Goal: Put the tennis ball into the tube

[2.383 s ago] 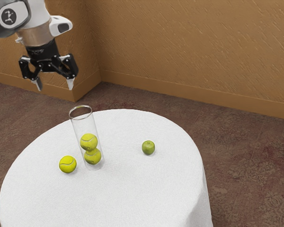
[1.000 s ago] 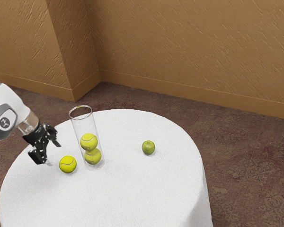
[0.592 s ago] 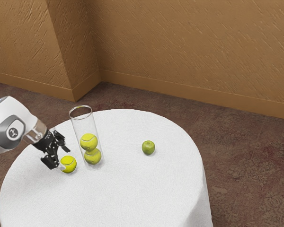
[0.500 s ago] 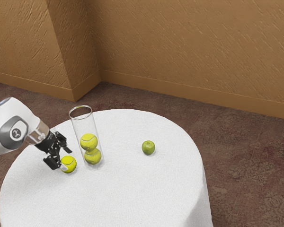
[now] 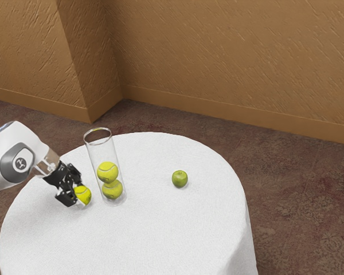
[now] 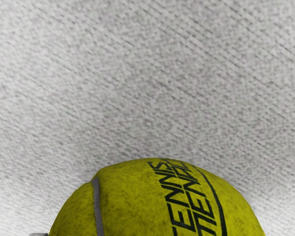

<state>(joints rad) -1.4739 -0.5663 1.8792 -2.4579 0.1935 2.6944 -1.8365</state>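
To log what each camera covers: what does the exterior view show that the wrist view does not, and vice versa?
Exterior view: the clear tube with two yellow-green tennis balls stacked inside, the round green fruit, the white arm, the black two-finger tool and tan walls.
Wrist view: black lettering on the loose yellow-green tennis ball, up close.
Both: that ball and white cloth.

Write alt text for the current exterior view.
A black two-finger gripper grips a bright yellow tennis ball beside an upright clear tube containing two stacked tennis balls. A green apple sits apart on the round, white-clothed table.
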